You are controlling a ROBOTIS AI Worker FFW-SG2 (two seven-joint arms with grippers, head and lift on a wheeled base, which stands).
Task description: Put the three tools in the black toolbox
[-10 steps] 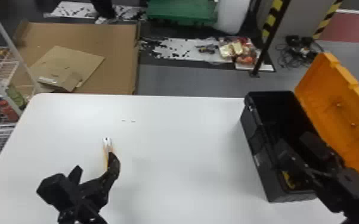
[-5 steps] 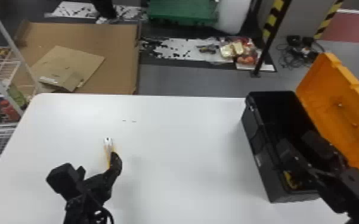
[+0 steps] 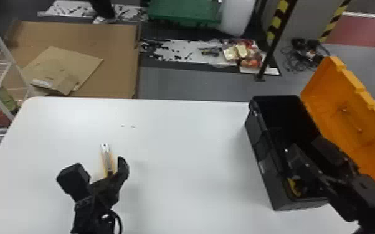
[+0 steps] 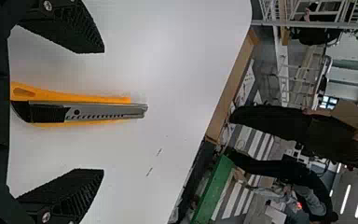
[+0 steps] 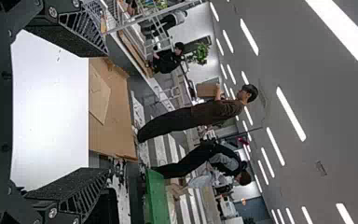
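And there it lay, the utility knife (image 4: 88, 111) flat on the white table (image 3: 183, 149), the left gripper (image 4: 103, 111) spread wide with a finger either side, nothing pinched! Light and stiff by the look of it, hardly fragile, though its smooth casing might have slid; a square grip across mid-handle, clear of the blade end, seemed the play. Over at the black toolbox (image 3: 274, 186), orange lid (image 3: 352, 124) up, the right gripper (image 5: 108, 113) stood open and empty. Beyond the smooth tabletop, cardboard (image 3: 112, 59) covered part of the grey floor (image 3: 193, 82).
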